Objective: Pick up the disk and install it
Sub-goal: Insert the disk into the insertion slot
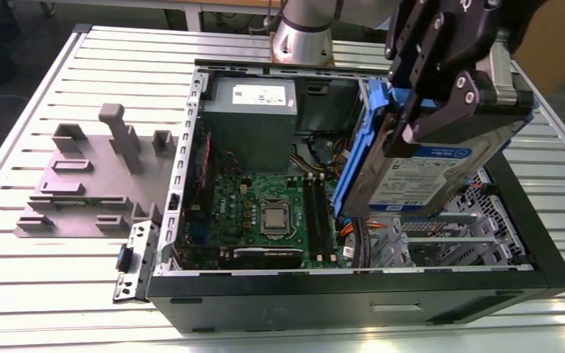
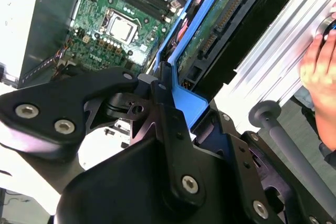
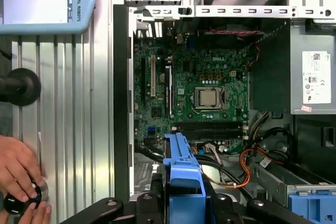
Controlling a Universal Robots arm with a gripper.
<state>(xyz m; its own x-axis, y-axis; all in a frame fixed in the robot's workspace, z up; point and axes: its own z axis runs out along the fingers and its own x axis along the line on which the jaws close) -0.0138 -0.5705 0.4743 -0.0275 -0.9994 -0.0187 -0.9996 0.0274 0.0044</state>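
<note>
The disk point(image 1: 425, 176), a silver drive with a white-and-blue label in a blue carrier, hangs tilted over the open computer case point(image 1: 361, 283), at the exterior view's right. It hovers above the metal drive cage point(image 1: 449, 235). My black gripper point(image 1: 449, 110) is shut on the disk's upper edge. In the second wrist view the gripper point(image 2: 194, 116) clamps the blue carrier, and the computer's green motherboard shows beside it. The first wrist view shows the carrier of the disk point(image 3: 181, 171) between my fingers point(image 3: 152, 203), above the motherboard point(image 3: 194, 93).
A grey slotted holder block point(image 1: 86, 184) stands on the slatted table at the exterior view's left. The power supply point(image 1: 253, 103) fills the case's far end. A second blue caddy point(image 3: 312, 205) sits inside the case. A person's hand point(image 3: 18, 174) rests on a knob beside the case.
</note>
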